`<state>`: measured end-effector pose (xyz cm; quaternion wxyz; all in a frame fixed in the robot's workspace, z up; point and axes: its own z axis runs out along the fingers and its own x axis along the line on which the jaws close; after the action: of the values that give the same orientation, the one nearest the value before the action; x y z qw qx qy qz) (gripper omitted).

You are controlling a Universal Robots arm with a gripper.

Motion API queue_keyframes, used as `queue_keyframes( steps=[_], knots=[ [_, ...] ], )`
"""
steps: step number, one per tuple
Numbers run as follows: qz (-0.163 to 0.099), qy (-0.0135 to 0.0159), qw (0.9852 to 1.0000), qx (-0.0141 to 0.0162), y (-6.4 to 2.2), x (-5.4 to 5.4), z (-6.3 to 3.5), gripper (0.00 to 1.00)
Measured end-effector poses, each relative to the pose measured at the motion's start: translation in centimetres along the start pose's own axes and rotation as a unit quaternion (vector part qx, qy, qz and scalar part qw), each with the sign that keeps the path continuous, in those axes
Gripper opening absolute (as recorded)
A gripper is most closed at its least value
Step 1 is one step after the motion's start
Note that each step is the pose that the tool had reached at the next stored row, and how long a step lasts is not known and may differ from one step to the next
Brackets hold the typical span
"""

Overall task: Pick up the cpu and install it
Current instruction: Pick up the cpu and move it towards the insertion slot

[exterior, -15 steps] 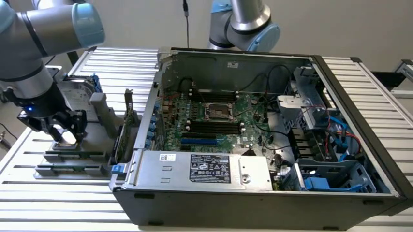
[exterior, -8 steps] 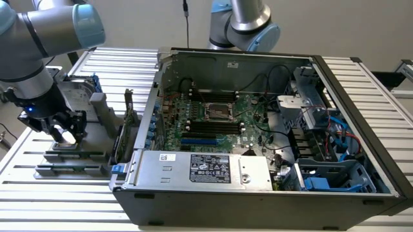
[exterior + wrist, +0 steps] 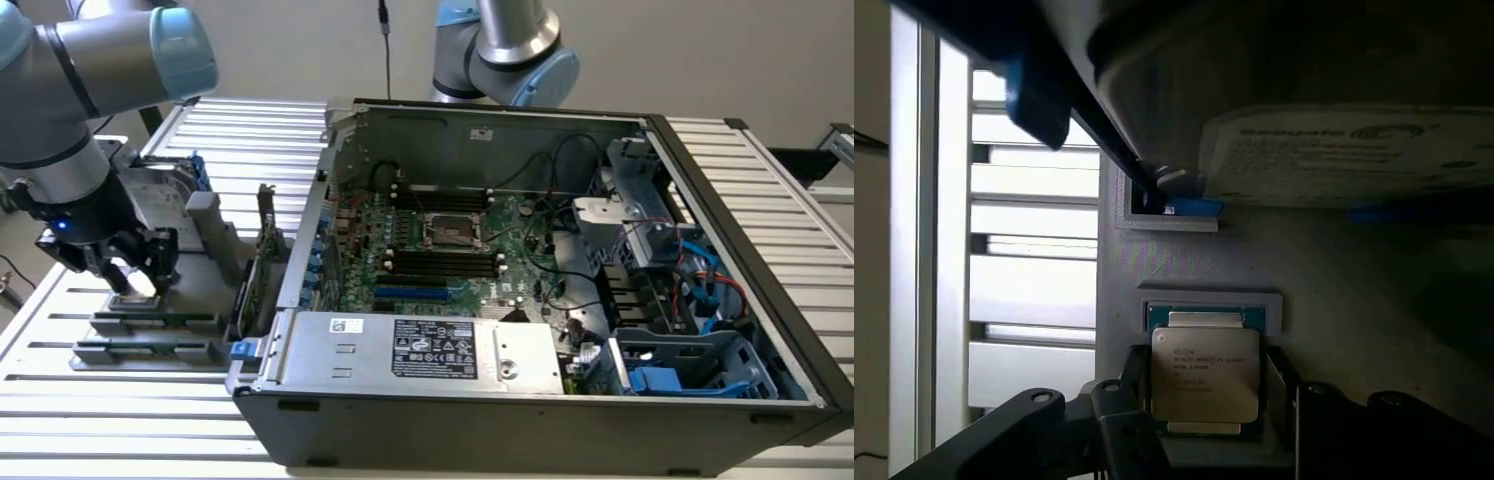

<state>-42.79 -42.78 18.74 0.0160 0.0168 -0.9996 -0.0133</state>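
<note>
The cpu (image 3: 1204, 372) is a small square chip with a silvery metal top. It lies in a shallow recess of a grey holder (image 3: 1184, 270), on the slatted table at the exterior view's left. My gripper (image 3: 1206, 388) stands straight over it, and a black finger (image 3: 1134, 395) presses against each side edge of the chip. In the exterior view the gripper (image 3: 134, 285) hangs low over the cpu (image 3: 135, 298), well away from the open computer case (image 3: 747, 210). The motherboard's bare square socket (image 3: 447, 230) shows inside the case.
A large silver hard drive (image 3: 1324, 150) stands just beyond the cpu on the same holder. Two long green memory sticks (image 3: 147, 323) lie in front of it. A second arm (image 3: 507, 50) rises behind the case. The power supply box (image 3: 427, 345) fills the case's front.
</note>
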Motion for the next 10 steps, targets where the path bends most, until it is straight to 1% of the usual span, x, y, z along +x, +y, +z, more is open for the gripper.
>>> queue_keyframes(
  steps=[3, 10],
  knots=[
    [0.0, 0.0016, 1.0, 0.0, 0.02, 0.0, -0.83, 0.55],
    [0.0, 0.0066, 1.0, -0.0001, 0.09, 0.1, -3.9, 0.55]
  ],
)
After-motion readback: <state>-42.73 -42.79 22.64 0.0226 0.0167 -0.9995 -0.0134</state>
